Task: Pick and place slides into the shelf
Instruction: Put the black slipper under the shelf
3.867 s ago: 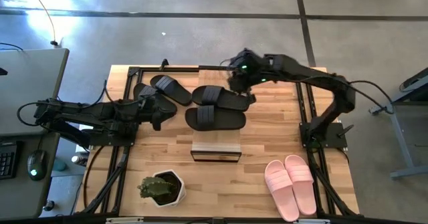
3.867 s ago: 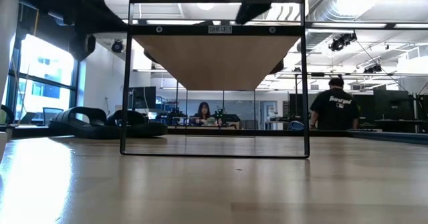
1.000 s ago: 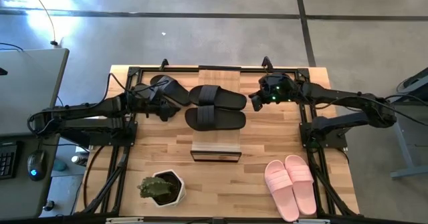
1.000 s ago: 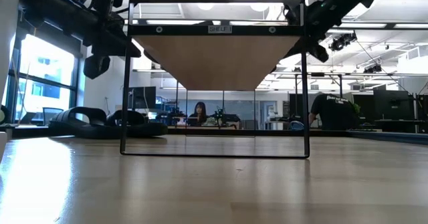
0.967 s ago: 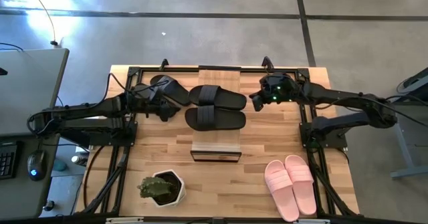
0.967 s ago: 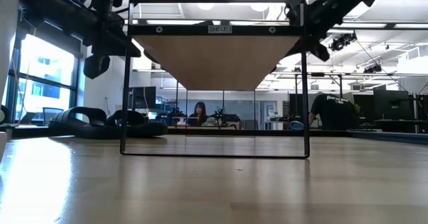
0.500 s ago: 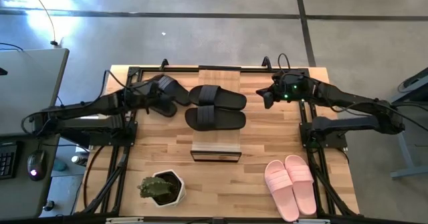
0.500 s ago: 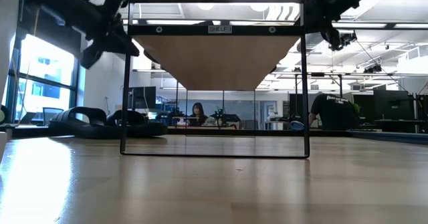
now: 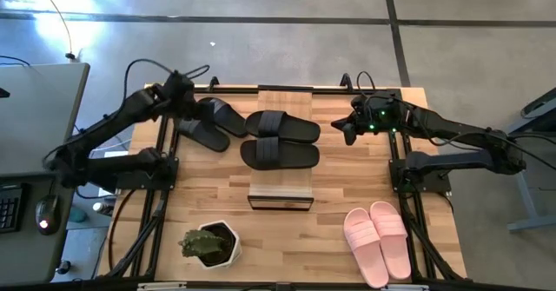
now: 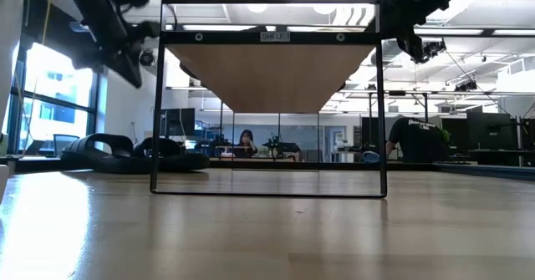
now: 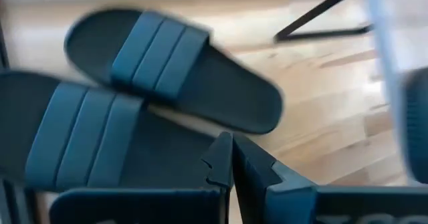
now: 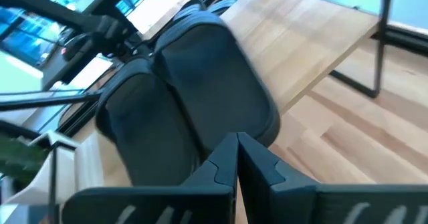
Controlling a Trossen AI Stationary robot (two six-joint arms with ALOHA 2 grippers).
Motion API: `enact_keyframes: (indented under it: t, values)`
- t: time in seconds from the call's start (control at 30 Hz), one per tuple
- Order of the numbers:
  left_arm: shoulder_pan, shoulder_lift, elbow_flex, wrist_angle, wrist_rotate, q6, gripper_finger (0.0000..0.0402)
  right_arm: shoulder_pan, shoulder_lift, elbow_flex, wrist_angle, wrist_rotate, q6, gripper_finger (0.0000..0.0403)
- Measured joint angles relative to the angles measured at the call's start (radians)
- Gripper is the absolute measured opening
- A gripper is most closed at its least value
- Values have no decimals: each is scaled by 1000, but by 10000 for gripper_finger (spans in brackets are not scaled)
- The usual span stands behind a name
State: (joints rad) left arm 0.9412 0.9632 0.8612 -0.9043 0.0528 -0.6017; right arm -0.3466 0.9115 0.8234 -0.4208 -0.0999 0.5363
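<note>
Resting on the worktop [image 9: 347,187]: 2 black slides [image 9: 280,140] at 11 o'clock, pink pair [image 9: 379,239] at 5; shelf [image 9: 281,192] central, holding 2 black slides. Left hand [image 11: 232,162] at 11, right hand [image 12: 237,158] at 1, fingers together, empty.
</note>
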Motion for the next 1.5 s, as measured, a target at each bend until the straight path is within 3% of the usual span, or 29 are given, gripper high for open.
enact_keyframes:
  t: [0.23,0.53,0.7,1.17,1.5]
  values:
    - [182,123,0,-52,38,86,3,0,0,0,0,-102,-21,0]
    - [305,198,0,-123,-98,75,3,0,0,0,0,-143,-47,0]
    - [350,224,0,-120,-97,71,3,0,0,0,0,-164,-50,0]
    - [345,247,-72,-146,-90,-34,3,0,0,0,-1,-213,-99,0]
    - [200,243,-74,-83,-5,127,3,0,0,0,-1,-205,-184,0]
